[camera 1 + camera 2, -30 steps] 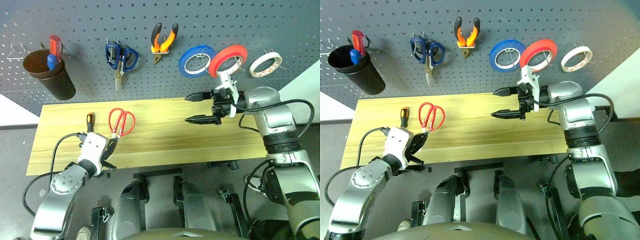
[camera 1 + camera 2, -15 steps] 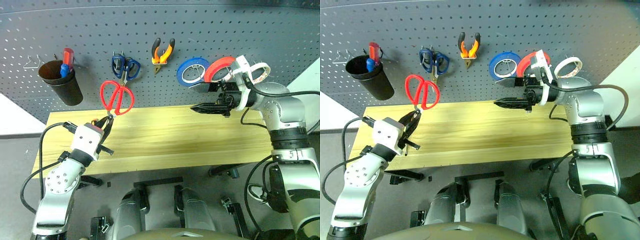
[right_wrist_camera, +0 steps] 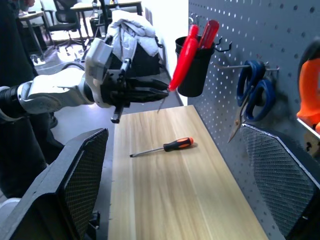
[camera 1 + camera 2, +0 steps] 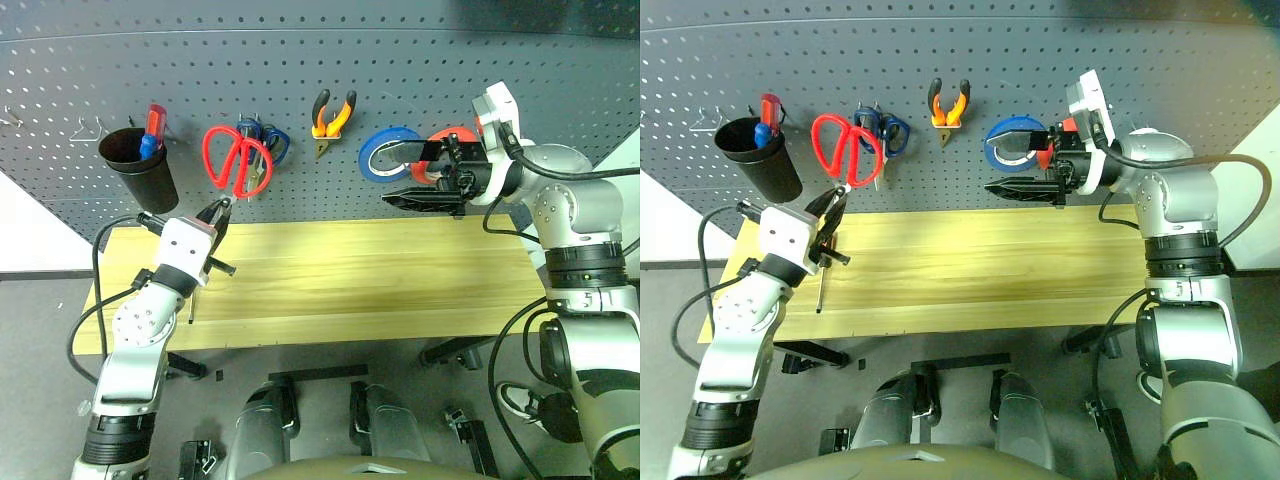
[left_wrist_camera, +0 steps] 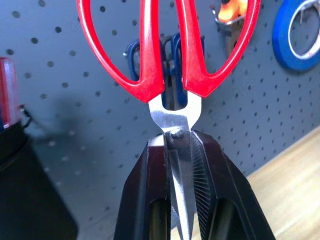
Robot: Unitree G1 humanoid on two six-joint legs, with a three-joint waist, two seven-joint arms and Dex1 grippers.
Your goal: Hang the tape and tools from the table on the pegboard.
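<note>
My left gripper (image 4: pixel 216 214) is shut on the steel blades of the red-handled scissors (image 4: pixel 240 165) and holds them up against the pegboard (image 4: pixel 520 50), handles upward, in front of the blue-handled scissors (image 4: pixel 272 142). Close up, its fingers (image 5: pixel 200 165) clamp the blades just below the pivot. The orange-and-black pliers (image 4: pixel 331 108) hang on the pegboard. The small screwdriver (image 3: pixel 172 145) lies on the table (image 4: pixel 380 290) near its left end. My right gripper (image 4: pixel 398 178) stands open and empty, level, before the blue roll (image 4: pixel 385 145) and red roll (image 4: pixel 452 138). The white tape is hidden.
A black cup (image 4: pixel 141 166) with red and blue-handled tools (image 4: pixel 153 124) hangs at the pegboard's left. Bare wire hooks (image 4: pixel 85 128) sit further left. The right arm (image 4: pixel 570 210) reaches across the board's right part.
My left gripper has lifted the red scissors off the table up to the pegboard, over the blue scissors. The right gripper rose a little, still open. The camera tilted upward.
</note>
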